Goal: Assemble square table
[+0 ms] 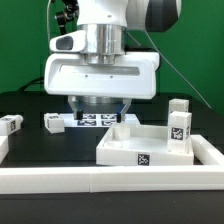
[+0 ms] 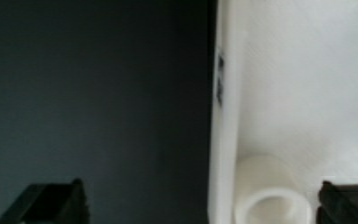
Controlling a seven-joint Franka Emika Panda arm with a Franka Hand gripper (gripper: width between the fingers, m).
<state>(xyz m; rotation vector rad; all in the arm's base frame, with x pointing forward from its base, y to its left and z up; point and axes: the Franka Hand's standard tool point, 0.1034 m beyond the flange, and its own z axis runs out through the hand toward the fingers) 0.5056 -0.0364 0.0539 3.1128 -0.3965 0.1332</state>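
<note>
Border wall noted along the front, white and low; black table surface behind it

Slab of the square table is found lying flat just behind the wall, toward the exterior view's right, recessed face up

Marker board is seen beyond it, under the arm

Four legs are counted, two standing in the slab's right corners, two loose:
- one leg in the slab's near right corner
- a second leg behind that
- a third leg beside the marker board
- a fourth leg at the exterior view's left

In the wrist view the gripper is seen spread wide with nothing held; the slab's edge runs between the fingers, near a round hole

Step is judged to be the first grasp of the slab. A descent is called for next, one finger placed each side of the rim, then a square closing
</note>
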